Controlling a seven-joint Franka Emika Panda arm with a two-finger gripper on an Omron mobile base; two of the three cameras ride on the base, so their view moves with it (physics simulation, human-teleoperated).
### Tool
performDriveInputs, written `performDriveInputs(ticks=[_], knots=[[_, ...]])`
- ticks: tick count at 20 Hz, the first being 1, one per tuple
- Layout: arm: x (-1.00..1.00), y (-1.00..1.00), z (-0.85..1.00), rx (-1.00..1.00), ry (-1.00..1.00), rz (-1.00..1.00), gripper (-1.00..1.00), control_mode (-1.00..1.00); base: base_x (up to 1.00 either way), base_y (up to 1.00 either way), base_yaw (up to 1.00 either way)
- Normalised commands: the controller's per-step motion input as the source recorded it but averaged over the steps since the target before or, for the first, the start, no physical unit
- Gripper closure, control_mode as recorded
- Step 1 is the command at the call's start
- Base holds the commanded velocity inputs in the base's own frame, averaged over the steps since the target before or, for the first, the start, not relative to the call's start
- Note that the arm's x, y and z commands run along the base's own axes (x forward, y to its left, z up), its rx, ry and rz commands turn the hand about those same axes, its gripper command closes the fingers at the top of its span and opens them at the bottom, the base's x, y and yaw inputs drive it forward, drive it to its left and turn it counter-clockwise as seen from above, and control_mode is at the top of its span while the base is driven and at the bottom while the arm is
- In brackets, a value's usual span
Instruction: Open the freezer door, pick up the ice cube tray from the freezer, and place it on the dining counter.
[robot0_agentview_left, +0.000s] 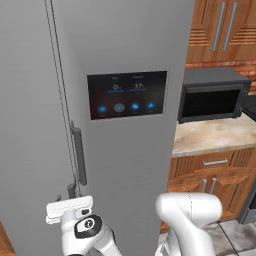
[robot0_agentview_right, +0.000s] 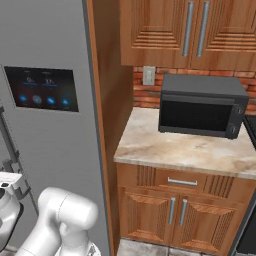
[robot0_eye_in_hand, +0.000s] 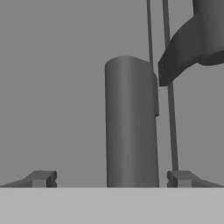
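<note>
End effector (robot0_eye_in_hand: 112, 178): fingers spread wide, one each side of the bar handle (robot0_eye_in_hand: 130, 124), at frame centre.
Freezer door (robot0_agentview_left: 27, 125): shut, frame left.

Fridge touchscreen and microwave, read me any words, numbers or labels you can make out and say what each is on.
Black touchscreen on the grey fridge door: two small numerals above blue round icons, roughly 0 and 37.
Microwave: no readable label or brand.
Wall outlet: no text.
Nothing else carries legible writing.
</note>
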Motion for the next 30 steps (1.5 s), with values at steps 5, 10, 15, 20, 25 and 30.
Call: performDriveInputs(ticks=[5,10,15,20,25,30], knots=[[0.0,0.0,0.0,0.0,0.0,0.0,1.0,-1.0,0.0,0.0,0.0],[0.0,0.0,0.0,0.0,0.0,0.0,1.0,-1.0,0.0,0.0,0.0],[0.0,0.0,0.0,0.0,0.0,0.0,1.0,-1.0,0.0,0.0,0.0],[-0.03,0.0,0.0,0.0,0.0,0.0,1.0,-1.0,0.0,0.0,0.0],[-0.36,0.07,0.0,0.0,0.01,0.0,1.0,-1.0,0.0,0.0,0.0],[-0.38,0.18,0.0,0.0,0.08,0.0,1.0,-1.0,0.0,0.0,0.0]])
